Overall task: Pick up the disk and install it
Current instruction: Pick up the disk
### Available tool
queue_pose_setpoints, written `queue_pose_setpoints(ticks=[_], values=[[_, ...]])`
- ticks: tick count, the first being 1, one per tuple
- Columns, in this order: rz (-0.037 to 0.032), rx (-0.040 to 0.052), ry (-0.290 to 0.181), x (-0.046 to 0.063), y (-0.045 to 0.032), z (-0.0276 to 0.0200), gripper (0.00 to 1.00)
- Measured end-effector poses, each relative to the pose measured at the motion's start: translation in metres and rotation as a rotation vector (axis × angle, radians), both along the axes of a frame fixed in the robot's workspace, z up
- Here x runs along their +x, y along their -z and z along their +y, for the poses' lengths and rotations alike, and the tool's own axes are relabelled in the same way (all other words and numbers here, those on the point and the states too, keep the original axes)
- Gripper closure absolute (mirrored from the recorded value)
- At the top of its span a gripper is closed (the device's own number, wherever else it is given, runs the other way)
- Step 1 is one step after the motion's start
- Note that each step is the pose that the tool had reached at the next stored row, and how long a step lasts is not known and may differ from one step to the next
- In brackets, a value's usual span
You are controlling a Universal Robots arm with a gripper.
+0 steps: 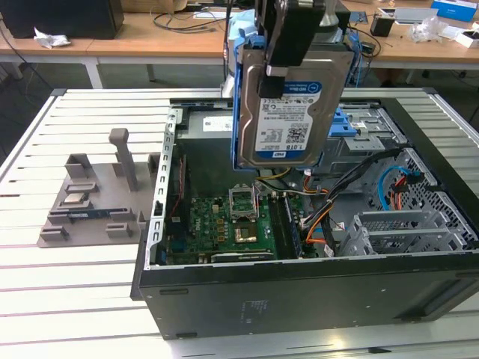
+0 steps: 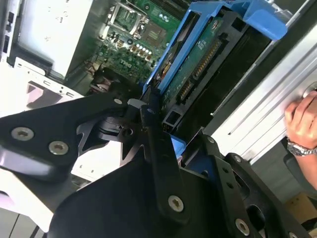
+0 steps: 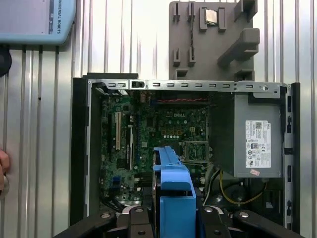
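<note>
On the exterior view's left, a grey moulded plastic fixture block (image 1: 93, 198) sits on the white slatted metal table (image 1: 75, 299). To its right lies the open black metal computer case (image 1: 299, 299), with its green circuit board (image 1: 217, 224) exposed. Above the middle of the case hangs the disk (image 1: 296, 123), a flat rectangular silver-metal drive with a white-and-blue label and blue plastic side rails. It stands on edge, label towards the camera, clear of the board below. The black gripper (image 1: 278, 71) holds it from above, pinching its upper end, with one finger lying across the label face. Farther right inside the case stands a perforated silver metal drive cage (image 1: 404, 232). In the second wrist view the gripper (image 2: 148, 106) clamps the disk (image 2: 198, 64) by its end, and a person's hand (image 2: 302, 124) rests against the slatted table.
</note>
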State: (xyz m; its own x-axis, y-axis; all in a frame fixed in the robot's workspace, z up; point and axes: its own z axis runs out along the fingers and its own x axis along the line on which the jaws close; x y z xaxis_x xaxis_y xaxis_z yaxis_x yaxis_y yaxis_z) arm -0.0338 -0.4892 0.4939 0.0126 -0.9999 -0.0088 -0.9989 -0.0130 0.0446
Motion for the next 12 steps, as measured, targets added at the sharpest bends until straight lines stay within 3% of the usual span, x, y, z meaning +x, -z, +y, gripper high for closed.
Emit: queue_pose_setpoints(ticks=[2,6,12], values=[[0.0001,0.0058,0.000,0.005,0.0003,-0.0038,0.63],[0.0000,0.0362,0.000,0.014,0.0006,-0.0125,0.63],[0.0010,0.0379,0.000,0.026,0.0012,-0.0270,0.63]])
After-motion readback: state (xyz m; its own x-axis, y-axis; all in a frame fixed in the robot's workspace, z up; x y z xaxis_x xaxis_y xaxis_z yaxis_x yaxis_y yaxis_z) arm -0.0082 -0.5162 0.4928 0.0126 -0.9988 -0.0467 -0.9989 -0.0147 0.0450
